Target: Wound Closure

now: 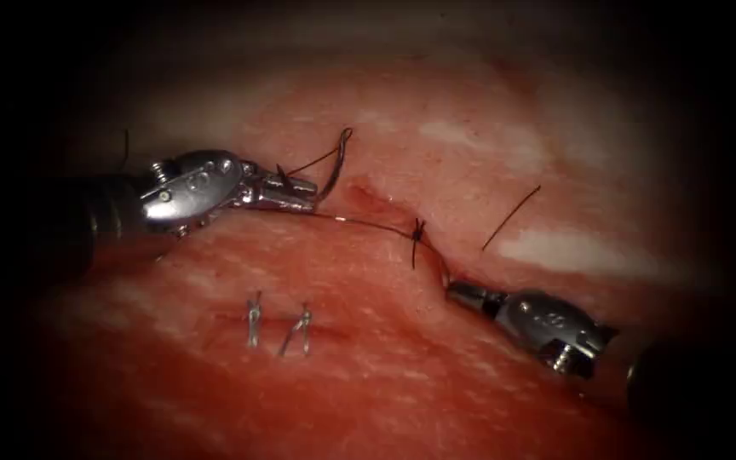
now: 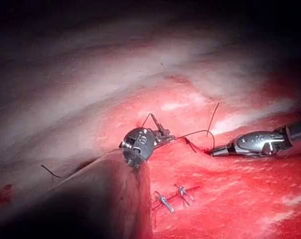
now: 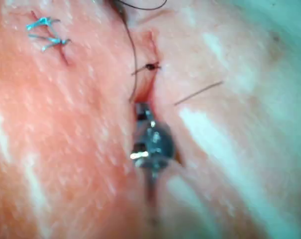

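gripping the needle [image 1: 334, 166] upright, left gripper [image 1: 304, 194].

The curved needle [image 1: 334, 166] stands upright left of centre, free of the tissue [image 1: 385, 358]. Dark thread [image 1: 368, 225] runs across the cut [image 1: 432, 255] to a knot [image 1: 418, 230] mid-frame.
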`<act>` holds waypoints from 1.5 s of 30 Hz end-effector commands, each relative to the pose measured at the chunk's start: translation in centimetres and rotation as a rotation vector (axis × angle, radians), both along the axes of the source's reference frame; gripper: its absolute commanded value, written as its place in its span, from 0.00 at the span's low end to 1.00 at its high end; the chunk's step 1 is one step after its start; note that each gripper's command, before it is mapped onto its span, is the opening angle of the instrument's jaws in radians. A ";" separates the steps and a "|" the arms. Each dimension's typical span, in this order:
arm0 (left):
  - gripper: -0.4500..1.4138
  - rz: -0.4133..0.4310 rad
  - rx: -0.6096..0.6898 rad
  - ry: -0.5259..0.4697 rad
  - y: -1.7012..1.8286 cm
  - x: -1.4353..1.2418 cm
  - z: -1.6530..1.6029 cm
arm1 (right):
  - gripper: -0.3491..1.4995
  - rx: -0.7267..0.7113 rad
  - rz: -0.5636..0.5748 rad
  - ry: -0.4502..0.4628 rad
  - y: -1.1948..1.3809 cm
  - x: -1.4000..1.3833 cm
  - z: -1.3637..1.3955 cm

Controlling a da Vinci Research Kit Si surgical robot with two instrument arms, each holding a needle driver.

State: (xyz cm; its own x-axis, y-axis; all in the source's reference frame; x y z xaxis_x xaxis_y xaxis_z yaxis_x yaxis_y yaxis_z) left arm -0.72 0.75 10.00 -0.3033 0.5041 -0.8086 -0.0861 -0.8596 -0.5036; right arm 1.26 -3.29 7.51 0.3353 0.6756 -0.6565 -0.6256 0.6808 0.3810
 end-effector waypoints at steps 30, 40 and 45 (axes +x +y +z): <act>0.00 0.008 0.007 -0.009 0.00 0.01 0.02 | 0.29 -0.063 -0.034 -0.071 -0.60 0.45 0.28; 0.00 0.008 0.006 -0.008 0.00 0.01 0.02 | 0.30 -0.054 -0.022 -0.050 -0.45 0.35 0.05; 0.00 0.008 0.006 -0.008 0.00 0.01 0.02 | 0.31 -0.059 0.001 -0.030 -0.27 0.11 -0.12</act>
State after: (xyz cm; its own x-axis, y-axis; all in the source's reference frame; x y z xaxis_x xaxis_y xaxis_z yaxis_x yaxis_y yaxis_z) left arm -0.65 0.77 9.95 -0.3015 0.5062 -0.8080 -0.0762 -0.8575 -0.5088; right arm 1.33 -3.56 7.33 0.3536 0.6386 -0.6835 -0.6363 0.6998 0.3247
